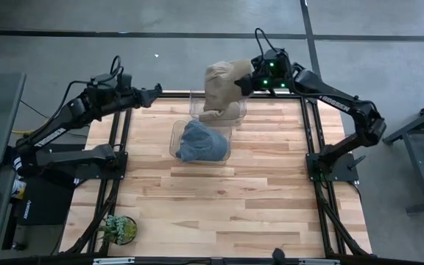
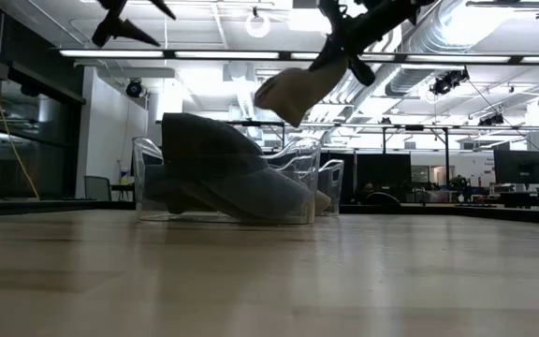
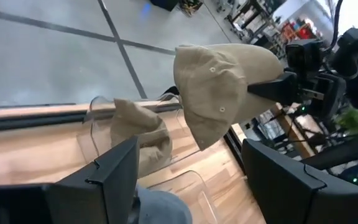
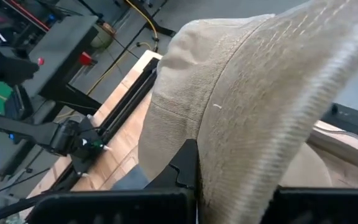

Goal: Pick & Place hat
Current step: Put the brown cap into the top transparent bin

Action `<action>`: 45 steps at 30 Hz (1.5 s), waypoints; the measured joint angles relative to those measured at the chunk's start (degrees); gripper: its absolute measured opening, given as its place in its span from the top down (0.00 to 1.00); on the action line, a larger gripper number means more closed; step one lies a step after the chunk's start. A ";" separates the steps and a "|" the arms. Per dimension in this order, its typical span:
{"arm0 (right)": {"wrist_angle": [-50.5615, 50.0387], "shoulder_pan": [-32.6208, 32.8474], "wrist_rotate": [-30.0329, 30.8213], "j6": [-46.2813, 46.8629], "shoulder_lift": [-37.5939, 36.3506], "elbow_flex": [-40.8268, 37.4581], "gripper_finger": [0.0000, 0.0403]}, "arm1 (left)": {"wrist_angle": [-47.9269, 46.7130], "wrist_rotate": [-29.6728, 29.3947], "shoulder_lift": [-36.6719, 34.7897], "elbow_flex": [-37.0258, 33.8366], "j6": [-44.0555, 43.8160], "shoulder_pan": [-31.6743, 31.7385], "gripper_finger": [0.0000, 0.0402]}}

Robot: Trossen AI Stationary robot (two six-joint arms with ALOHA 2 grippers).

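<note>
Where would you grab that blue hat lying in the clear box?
Probably from straight above, pinching the soft crown. The blue hat lies mounded in the near clear box, whose walls block any side approach. The right gripper already holds a tan hat, so the idle left gripper seems likelier.

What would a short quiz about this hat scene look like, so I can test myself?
1. True or false: the right gripper holds a beige hat in the air.
2. What lies in the nearer clear bin? A) blue-grey hat B) potted plant C) nothing
3. Fill in: the left gripper hangs above the table's far edge, holding ____.

Key: 1 true; 2 A, the blue-grey hat; 3 nothing, its fingers are open.
</note>
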 joint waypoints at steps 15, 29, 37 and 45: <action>11.89 1.23 -2.97 6.23 9.15 0.00 0.99 | 8.80 0.58 -13.65 -12.82 -9.51 -0.02 0.35; 53.11 1.18 -6.78 27.32 10.93 -19.10 0.99 | 8.85 2.21 -14.60 -12.82 -11.29 -0.02 0.35; 71.35 -0.70 -5.94 36.68 10.93 -32.92 0.99 | 8.85 2.16 -14.60 -12.82 -12.12 -0.02 0.35; 58.26 -0.83 -5.30 31.69 10.91 -28.26 0.99 | 8.77 2.06 -14.58 -12.82 -13.09 -0.02 0.35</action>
